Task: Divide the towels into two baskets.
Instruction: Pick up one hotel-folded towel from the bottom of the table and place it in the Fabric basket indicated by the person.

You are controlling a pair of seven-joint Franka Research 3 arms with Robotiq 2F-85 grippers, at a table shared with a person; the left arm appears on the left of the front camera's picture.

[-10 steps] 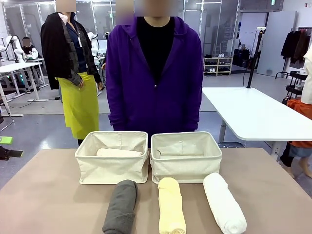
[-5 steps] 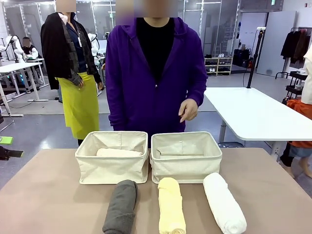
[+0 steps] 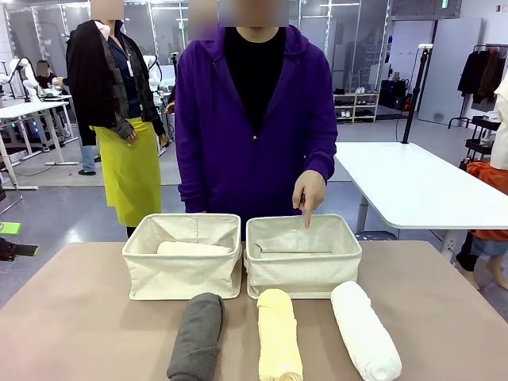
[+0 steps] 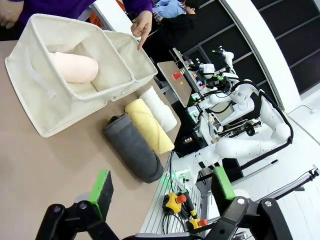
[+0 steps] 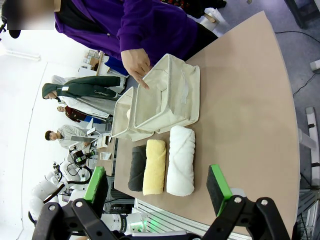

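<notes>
Front view: the person's hand (image 3: 308, 194) points one finger down into the right basket (image 3: 303, 266). The pink towel (image 3: 193, 248) lies in the left basket (image 3: 182, 270). The grey towel (image 3: 196, 337), yellow towel (image 3: 279, 333) and white towel (image 3: 365, 329) lie rolled on the counter (image 3: 79, 317) (side by side). Left wrist view: the left arm's fingers (image 4: 102, 189) are spread, holding nothing. Right wrist view: the right arm's fingers (image 5: 95, 185) are likewise spread.

i see a dark grey rolled terry towel (image 3: 196, 337), a pale yellow one (image 3: 279, 333), a white one (image 3: 365, 329), a pale pink one (image 4: 75, 67). the rectangular canvas basket (image 3: 182, 278) and its twin (image 3: 303, 274) are plain cream, the tabletop (image 3: 71, 317) tan, my pads (image 4: 102, 192) green.
</notes>
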